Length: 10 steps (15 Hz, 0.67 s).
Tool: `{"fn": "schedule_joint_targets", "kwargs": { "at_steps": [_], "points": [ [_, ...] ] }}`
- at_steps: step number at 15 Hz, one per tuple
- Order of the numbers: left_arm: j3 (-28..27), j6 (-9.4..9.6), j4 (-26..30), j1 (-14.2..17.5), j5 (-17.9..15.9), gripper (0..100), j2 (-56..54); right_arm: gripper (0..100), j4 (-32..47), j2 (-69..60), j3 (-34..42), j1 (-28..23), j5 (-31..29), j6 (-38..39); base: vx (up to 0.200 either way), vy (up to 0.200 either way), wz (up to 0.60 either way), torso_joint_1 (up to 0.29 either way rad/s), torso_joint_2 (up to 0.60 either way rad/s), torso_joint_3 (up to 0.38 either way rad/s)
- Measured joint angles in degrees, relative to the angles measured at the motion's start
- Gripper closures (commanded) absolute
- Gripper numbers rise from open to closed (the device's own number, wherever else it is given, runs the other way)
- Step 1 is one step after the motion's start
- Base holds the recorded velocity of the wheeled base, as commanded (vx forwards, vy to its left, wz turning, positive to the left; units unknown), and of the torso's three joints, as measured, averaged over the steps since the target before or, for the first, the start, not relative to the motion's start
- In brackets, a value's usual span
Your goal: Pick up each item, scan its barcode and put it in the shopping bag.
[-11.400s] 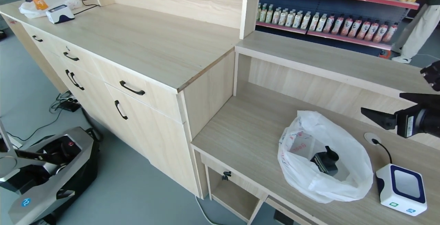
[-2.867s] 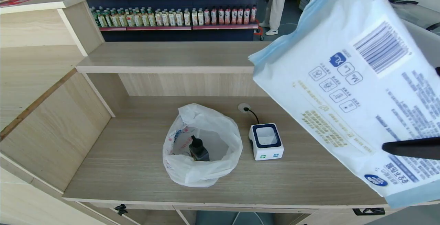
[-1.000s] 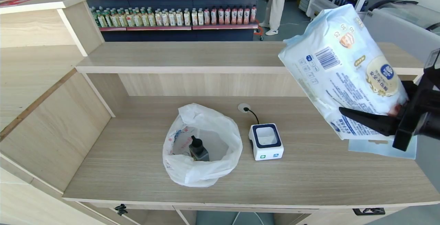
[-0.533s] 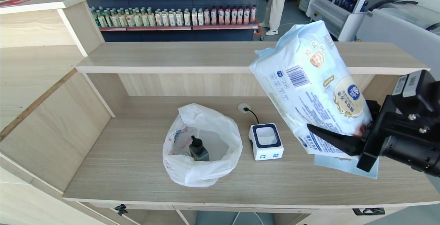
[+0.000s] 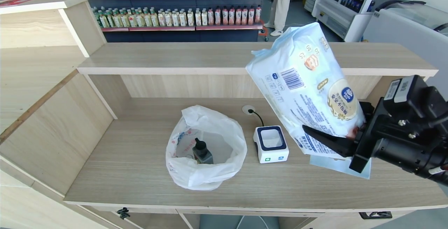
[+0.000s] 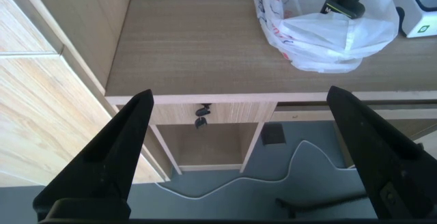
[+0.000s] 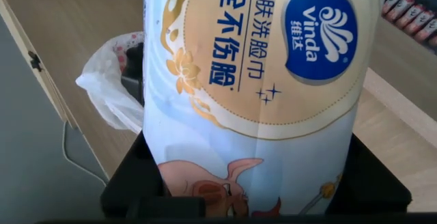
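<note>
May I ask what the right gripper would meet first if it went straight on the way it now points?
Likely the wooden side panel of the higher counter at the left; if the right gripper, gripping the white soft pack, passes beside it, the raised back shelf. Height unclear.

The premises were a retail shop of the convenience-store kind. Red-edged shelves [image 5: 175, 28] at the rear carried rows of bottled drinks [image 5: 224, 15], and a glass-fronted cooler [image 5: 329, 8] stood farther right. A wooden checkout counter [image 5: 168, 57] held a barcode scanner [image 5: 271, 144] and a plastic shopping bag [image 5: 210, 173]. A barcoded retail pack [image 5: 308, 82] was above the counter.
</note>
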<state>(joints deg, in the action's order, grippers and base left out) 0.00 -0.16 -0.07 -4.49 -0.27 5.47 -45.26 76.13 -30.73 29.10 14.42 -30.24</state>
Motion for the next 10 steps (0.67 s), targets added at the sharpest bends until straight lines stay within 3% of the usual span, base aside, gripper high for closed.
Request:
{"fn": "schedule_joint_targets", "kwargs": {
  "at_steps": [4,10],
  "points": [
    [0.0,0.0,0.0,0.0,0.0,0,0.0,100,0.1,-0.9,-0.2,-5.0,0.0,-6.1,0.0,0.0,0.0,0.0,0.0,0.0],
    [0.0,0.0,0.0,0.0,0.0,0,0.0,100,-2.4,1.0,-0.3,-16.8,1.2,-19.3,0.0,0.0,0.0,0.0,0.0,0.0]
  ]
}}
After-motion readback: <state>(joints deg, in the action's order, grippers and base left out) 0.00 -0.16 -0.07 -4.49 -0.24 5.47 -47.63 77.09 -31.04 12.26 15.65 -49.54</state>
